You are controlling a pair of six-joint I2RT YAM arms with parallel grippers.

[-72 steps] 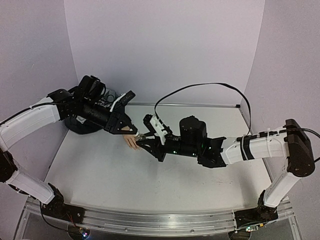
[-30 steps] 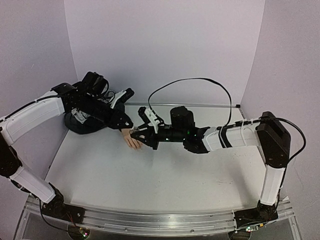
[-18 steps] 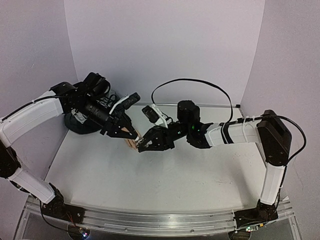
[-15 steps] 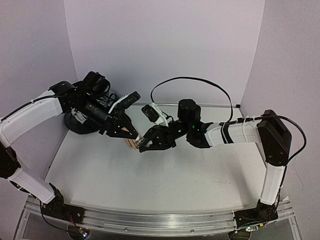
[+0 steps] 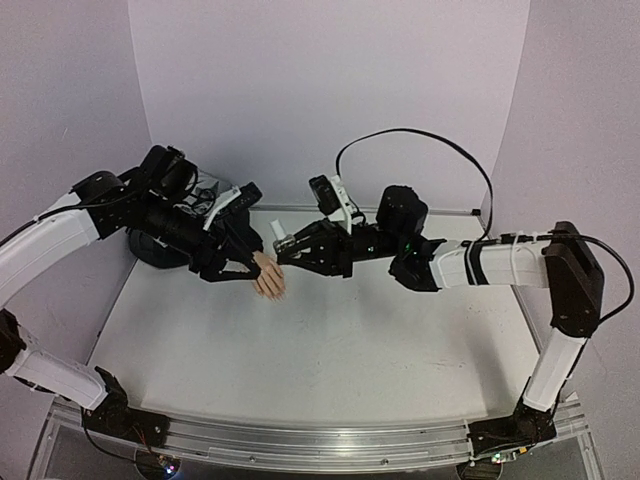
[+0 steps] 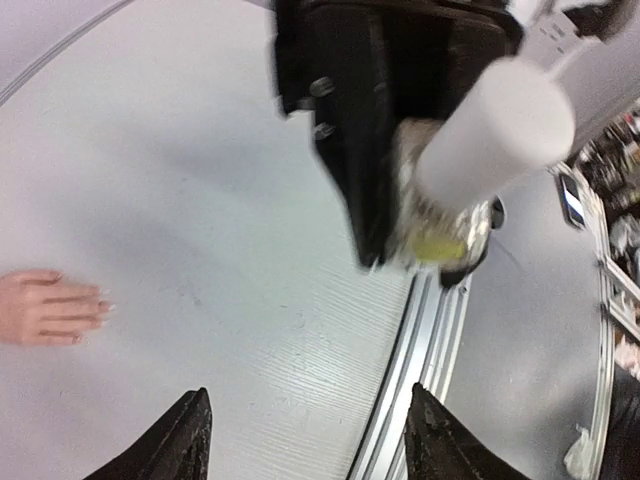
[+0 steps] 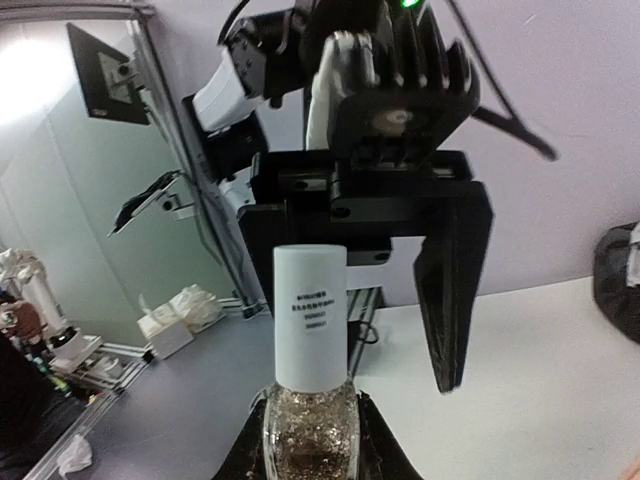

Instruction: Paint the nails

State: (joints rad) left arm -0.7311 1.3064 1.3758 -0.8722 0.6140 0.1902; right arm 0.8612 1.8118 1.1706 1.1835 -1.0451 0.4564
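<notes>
Now the right claw (image 7: 308,445) clasps a glitter polish bottle (image 7: 308,408); the left claw (image 6: 305,440), spread and empty, faces its white cap (image 7: 310,315), having just let go of it.

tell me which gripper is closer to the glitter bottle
Right. The right gripper is shut on the bottle at its glass body; the left gripper is open and empty, facing its white cap across a gap.

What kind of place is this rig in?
Probably a lab test cell: white table boxed in by plain lilac panels, aluminium mounting rail along its near edge, mannequin hand as the practice subject.
</notes>
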